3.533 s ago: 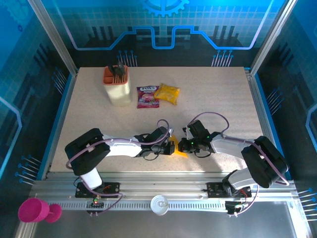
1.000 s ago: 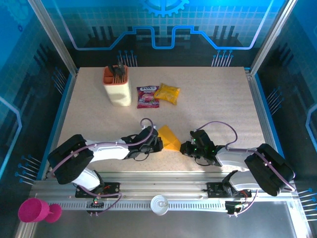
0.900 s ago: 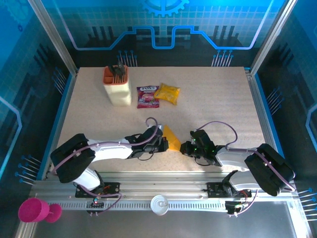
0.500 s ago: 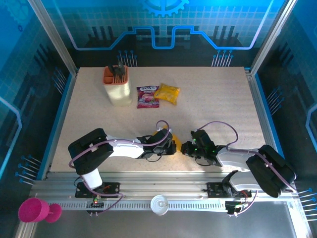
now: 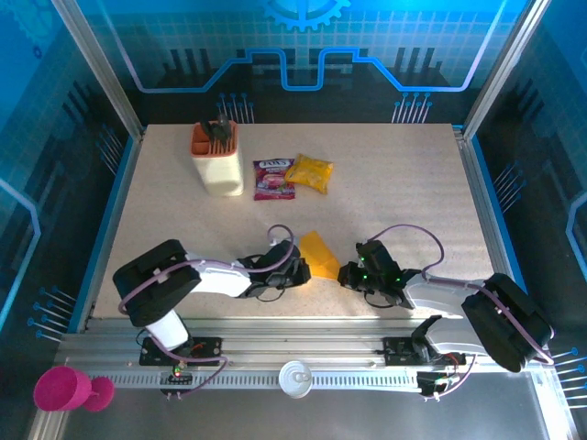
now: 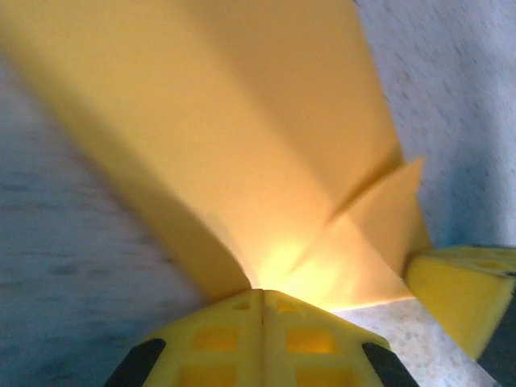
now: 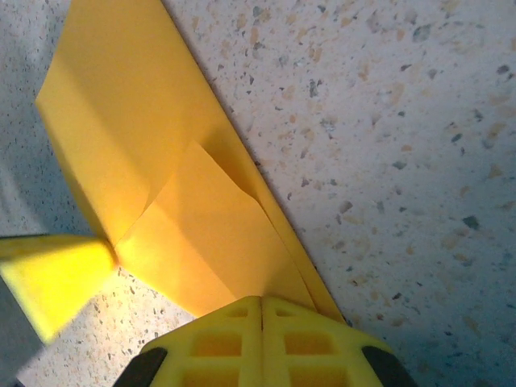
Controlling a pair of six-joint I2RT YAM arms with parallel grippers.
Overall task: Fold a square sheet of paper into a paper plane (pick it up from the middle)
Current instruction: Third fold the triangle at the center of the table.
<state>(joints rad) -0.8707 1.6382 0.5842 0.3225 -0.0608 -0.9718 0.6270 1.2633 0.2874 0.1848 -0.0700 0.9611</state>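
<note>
Top view: we see the thin orange-yellow folded paper sheet [image 5: 319, 254] flat on the speckled beige table [image 5: 413, 183], between left gripper [image 5: 301, 269] and right gripper [image 5: 347, 275] near the front. Left wrist: the left gripper [image 6: 260, 297] has its jaws closed at the sheet's [image 6: 242, 137] raised near edge. Right wrist: the right gripper [image 7: 262, 305] is closed at the sheet's [image 7: 153, 161] layered end; we judge it light, floppy, crease-prone, best pinched on the stiffer folded layers.

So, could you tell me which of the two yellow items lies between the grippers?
The plain, matte folded sheet of paper; the crinkly, glossy snack bag sits farther back, beside the purple-red packet.
</note>
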